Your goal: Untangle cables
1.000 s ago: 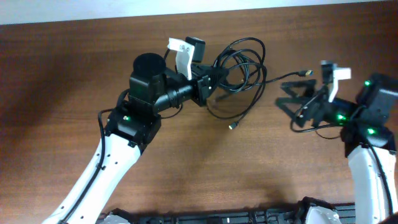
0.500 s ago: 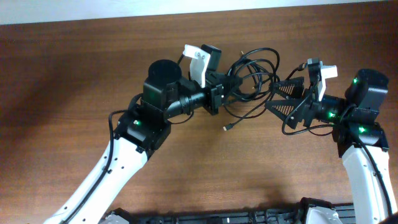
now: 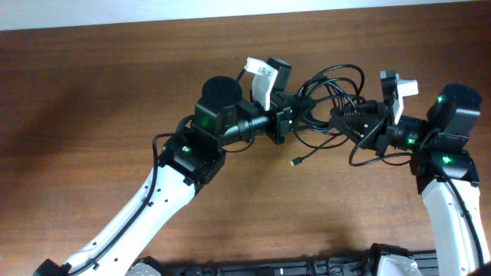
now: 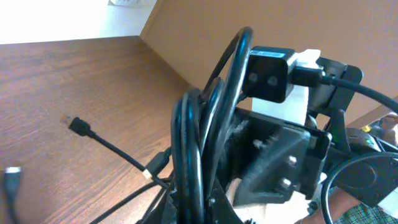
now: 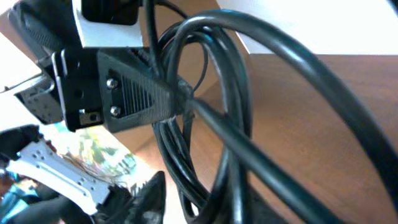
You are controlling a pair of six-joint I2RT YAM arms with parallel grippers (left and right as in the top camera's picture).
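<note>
A tangle of black cables (image 3: 318,100) hangs above the brown table between my two grippers. My left gripper (image 3: 294,115) is shut on the bundle from the left. In the left wrist view the cables (image 4: 196,124) run up between the left gripper (image 4: 191,202) jaws. My right gripper (image 3: 338,119) has its fingers drawn in on the cables from the right, almost touching the left one. In the right wrist view thick loops (image 5: 298,59) pass between the right gripper (image 5: 205,205) jaws, with the left gripper's ribbed finger (image 5: 134,93) just beyond. One loose plug end (image 3: 294,162) dangles below.
Two cable plugs (image 4: 78,126) hang above the wooden table (image 3: 92,92) in the left wrist view. A white wall runs along the table's far edge (image 3: 153,15). Both arms crowd the upper right of the table.
My left gripper carried the cables to the right. My right gripper moved left to meet the bundle and its wide-open jaws closed in on the cables.
</note>
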